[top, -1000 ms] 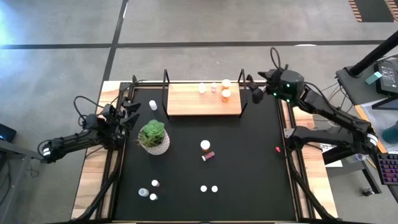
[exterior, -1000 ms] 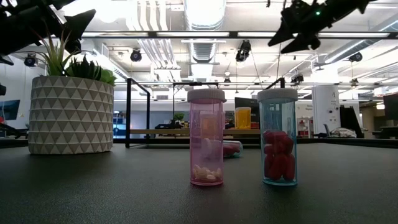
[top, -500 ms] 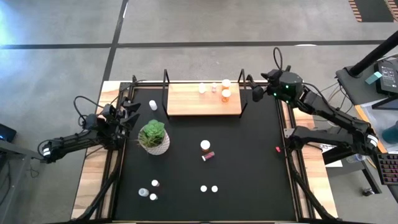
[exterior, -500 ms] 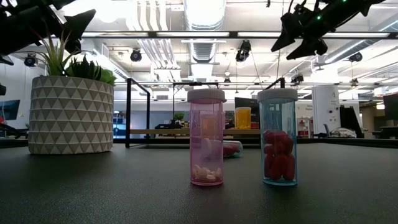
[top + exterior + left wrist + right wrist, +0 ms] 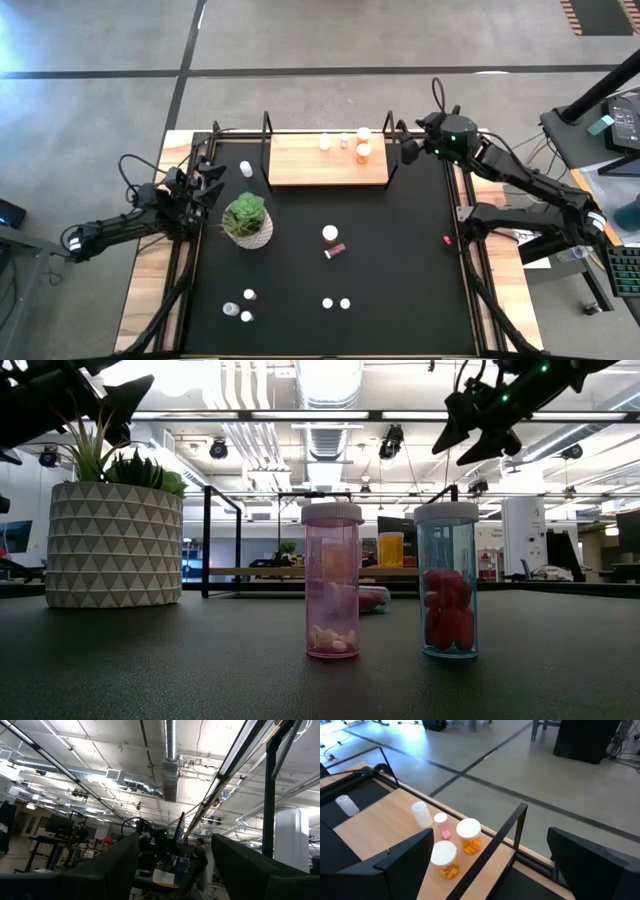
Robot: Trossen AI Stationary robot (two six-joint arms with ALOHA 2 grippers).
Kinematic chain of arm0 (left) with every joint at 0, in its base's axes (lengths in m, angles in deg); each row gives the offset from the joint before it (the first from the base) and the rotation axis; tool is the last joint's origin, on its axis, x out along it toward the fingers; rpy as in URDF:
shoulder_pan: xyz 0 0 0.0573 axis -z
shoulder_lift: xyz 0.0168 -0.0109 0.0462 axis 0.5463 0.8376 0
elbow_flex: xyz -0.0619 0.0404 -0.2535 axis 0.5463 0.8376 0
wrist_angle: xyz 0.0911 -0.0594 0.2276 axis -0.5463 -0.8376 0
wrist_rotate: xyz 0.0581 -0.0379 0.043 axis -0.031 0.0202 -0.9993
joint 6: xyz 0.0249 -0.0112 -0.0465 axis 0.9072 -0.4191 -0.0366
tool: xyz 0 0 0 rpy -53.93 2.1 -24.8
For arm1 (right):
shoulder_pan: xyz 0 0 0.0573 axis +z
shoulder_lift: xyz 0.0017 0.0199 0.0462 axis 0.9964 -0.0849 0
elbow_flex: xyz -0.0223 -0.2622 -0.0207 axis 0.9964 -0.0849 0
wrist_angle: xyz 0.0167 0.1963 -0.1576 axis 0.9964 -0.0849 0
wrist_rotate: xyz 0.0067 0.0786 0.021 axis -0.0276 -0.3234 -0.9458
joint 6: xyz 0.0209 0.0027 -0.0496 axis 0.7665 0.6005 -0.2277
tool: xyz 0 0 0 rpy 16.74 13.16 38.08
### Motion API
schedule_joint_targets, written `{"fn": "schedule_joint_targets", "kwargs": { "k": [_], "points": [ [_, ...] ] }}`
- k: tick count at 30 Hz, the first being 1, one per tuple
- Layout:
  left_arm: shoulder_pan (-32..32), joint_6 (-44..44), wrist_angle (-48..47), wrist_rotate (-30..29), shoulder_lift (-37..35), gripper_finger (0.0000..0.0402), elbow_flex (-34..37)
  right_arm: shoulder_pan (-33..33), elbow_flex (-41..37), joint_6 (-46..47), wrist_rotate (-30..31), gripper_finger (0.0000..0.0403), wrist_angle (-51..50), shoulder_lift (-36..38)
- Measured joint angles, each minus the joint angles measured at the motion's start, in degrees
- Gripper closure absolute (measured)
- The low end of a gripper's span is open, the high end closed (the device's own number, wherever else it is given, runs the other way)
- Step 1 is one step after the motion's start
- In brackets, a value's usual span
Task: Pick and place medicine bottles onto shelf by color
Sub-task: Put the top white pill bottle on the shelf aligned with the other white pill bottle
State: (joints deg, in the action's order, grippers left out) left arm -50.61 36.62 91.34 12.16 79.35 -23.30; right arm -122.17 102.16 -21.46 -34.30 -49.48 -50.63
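Amber bottles (image 5: 456,845) stand shelved; right gripper (image 5: 412,150) wide open, empty, should next descend squarely over a table bottle (image 5: 330,233).

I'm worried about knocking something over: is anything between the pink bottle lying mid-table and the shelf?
One bottle stands in the way. The lying pink bottle has a white-capped bottle just beside it, toward the shelf; beyond that the table is bare. The potted plant sits off to the left.

Pink bottle (image 5: 332,582), red-filled bluish bottle (image 5: 447,580), seemingly amber bottle (image 5: 391,549), triangle-patterned pale pot (image 5: 114,544).
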Motion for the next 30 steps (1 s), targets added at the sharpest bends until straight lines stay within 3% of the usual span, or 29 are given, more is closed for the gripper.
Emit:
{"fn": "schedule_joint_targets", "kwargs": {
  "k": [12,17,30],
  "points": [
    [-0.01,1.16,3.12,-1.38,0.21,0.0168,0.0,0.0,0.0,-0.01,0.0,0.0023,0.02,-3.81],
    [-0.02,1.41,4.96,-5.22,0.33,0.0168,0.02,0.0,0.0,-0.03,0.0,0.0023,0.02,-5.73],
    [-0.02,-0.85,6.05,-5.4,0.4,0.0168,-0.11,0.0,0.07,-0.03,-0.02,0.0023,0.04,-11.72]
  ]
}}
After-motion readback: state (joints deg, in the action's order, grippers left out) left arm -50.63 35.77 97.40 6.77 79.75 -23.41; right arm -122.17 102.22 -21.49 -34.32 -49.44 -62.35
